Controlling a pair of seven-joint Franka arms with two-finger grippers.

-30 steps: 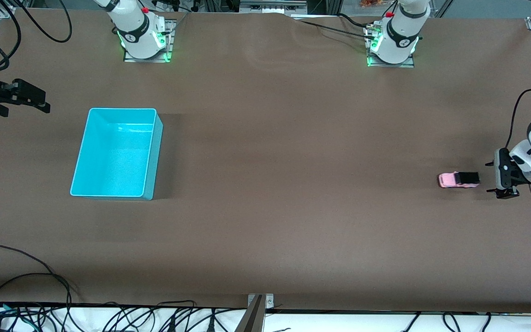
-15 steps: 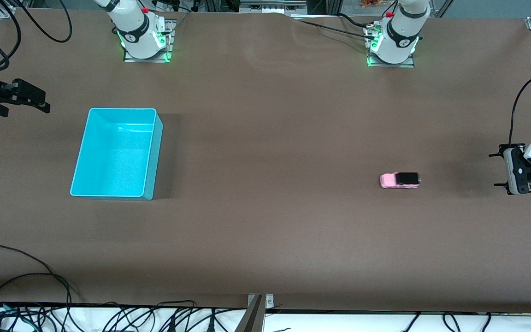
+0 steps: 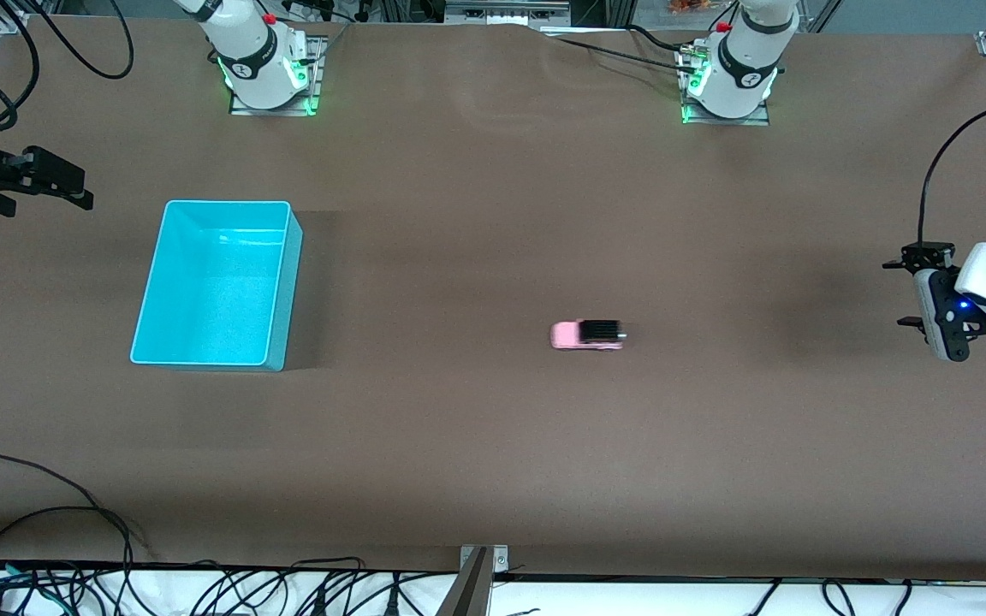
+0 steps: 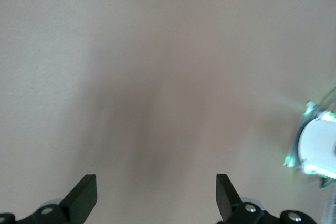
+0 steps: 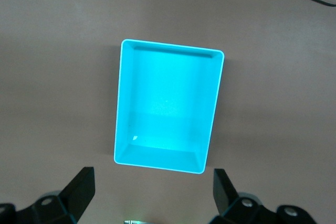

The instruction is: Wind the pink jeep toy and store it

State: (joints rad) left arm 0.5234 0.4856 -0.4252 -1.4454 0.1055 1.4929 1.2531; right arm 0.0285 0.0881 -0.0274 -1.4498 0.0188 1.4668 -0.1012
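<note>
The pink jeep toy (image 3: 587, 334), pale pink with a black roof, stands on its wheels on the brown table near the middle, slightly blurred. It does not show in either wrist view. My left gripper (image 3: 904, 291) is open and empty above the table's left-arm end, well away from the toy; the left wrist view shows its fingers wide apart (image 4: 156, 192) over bare table. My right gripper (image 3: 74, 184) is open and empty at the right-arm end, waiting beside the cyan bin (image 3: 288, 291). The right wrist view shows it (image 5: 152, 187) open, looking down on the empty bin (image 5: 168, 106).
The two arm bases (image 3: 266, 68) (image 3: 728, 81) stand along the table's edge farthest from the front camera. The left arm's base also shows in the left wrist view (image 4: 317, 148). Cables (image 3: 48, 513) hang over the table's edge nearest the front camera.
The pink jeep has rolled on its own across the table from beside my left gripper toward the cyan bin. My left gripper has lifted and drawn back. The right arm has not moved.
</note>
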